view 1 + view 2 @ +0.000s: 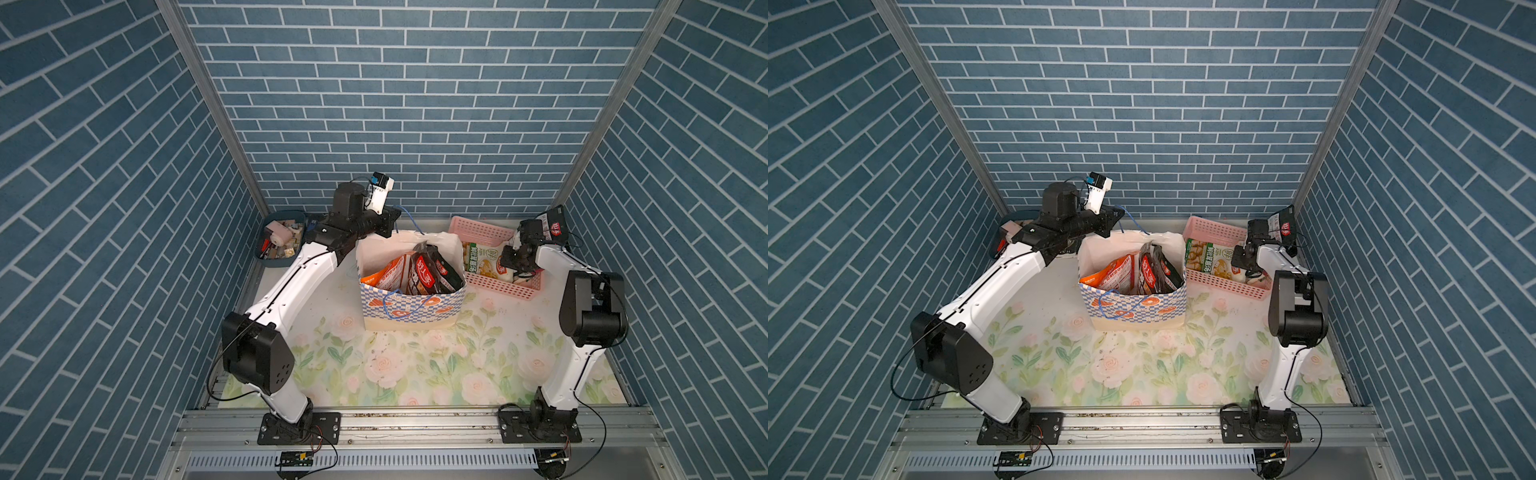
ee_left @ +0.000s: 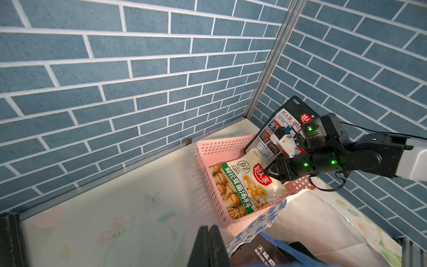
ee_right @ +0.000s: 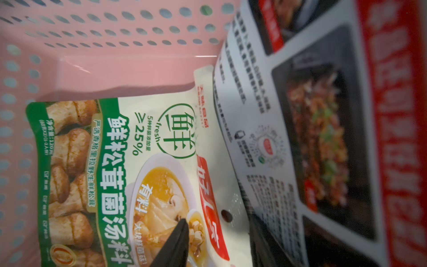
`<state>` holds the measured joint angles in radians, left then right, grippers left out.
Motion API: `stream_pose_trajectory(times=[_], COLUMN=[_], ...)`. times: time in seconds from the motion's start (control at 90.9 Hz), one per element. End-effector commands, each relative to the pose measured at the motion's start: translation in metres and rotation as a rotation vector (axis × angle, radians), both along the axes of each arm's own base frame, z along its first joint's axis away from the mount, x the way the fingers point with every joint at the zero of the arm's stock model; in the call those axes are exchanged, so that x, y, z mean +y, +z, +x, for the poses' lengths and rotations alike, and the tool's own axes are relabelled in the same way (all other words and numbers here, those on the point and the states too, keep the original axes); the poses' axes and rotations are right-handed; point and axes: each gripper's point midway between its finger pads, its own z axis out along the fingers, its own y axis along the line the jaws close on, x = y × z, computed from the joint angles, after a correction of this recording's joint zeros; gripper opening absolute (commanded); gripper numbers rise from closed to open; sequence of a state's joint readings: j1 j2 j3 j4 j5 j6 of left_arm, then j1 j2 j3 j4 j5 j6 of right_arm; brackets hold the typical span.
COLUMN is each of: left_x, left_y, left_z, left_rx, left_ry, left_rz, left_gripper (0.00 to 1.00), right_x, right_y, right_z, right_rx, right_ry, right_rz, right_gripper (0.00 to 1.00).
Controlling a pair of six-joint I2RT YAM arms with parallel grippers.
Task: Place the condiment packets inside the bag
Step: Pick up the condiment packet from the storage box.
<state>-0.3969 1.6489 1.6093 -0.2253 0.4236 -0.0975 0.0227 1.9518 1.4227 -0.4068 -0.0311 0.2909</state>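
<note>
The right gripper (image 2: pixel 268 172) has its fingers (image 3: pixel 175 240) half spread over the white packet (image 2: pixel 242 185) in the pink basket (image 2: pixel 208 148), two o'clock from the bag (image 1: pixel 411 309), with one tip touching it. The left gripper (image 2: pixel 209 242), its fingers pressed together, sits at the bag's eleven o'clock corner, wholly in view from above.

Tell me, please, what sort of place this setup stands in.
Probably a robotics lab test cell, not a real room: brick-pattern panels in a metal frame enclose it, the left arm and right arm are bolted to an aluminium rail, and a floral sheet forms the work surface.

Top views look steeply down; wrist views share the basket (image 2: pixel 219 150).
</note>
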Motion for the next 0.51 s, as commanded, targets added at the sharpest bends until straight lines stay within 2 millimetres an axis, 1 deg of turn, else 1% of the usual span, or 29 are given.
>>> stream_pose_trajectory(times=[0.0,0.066,0.187,0.275,0.407,0.495], left_x=[0.001,0.0,-0.001,-0.001,-0.001,0.0], left_y=[0.011,0.011,0.009,0.009,0.009,0.01], left_z=[0.006,0.006,0.007,0.006,0.007,0.007], left_rx=[-0.049,-0.048,-0.044,-0.043,-0.044,-0.045], left_ry=[0.004,0.001,-0.002,-0.003,0.0,0.002], left_rz=[-0.015,-0.015,-0.017,-0.018,-0.016,-0.014], left_gripper=[0.0,0.0,0.0,0.0,0.0,0.0], right_x=[-0.024,-0.026,-0.03,-0.018,0.002,0.004], right_y=[0.012,0.015,0.005,-0.009,-0.026,-0.031], right_z=[-0.025,-0.028,-0.03,-0.025,-0.012,-0.004], right_rx=[0.063,0.085,0.147,0.155,0.144,0.13], right_ry=[-0.082,-0.083,-0.072,-0.036,-0.007,-0.027], right_rz=[-0.097,-0.115,-0.147,-0.087,0.029,0.053], right_gripper=[0.49,0.51,0.53,0.54,0.51,0.49])
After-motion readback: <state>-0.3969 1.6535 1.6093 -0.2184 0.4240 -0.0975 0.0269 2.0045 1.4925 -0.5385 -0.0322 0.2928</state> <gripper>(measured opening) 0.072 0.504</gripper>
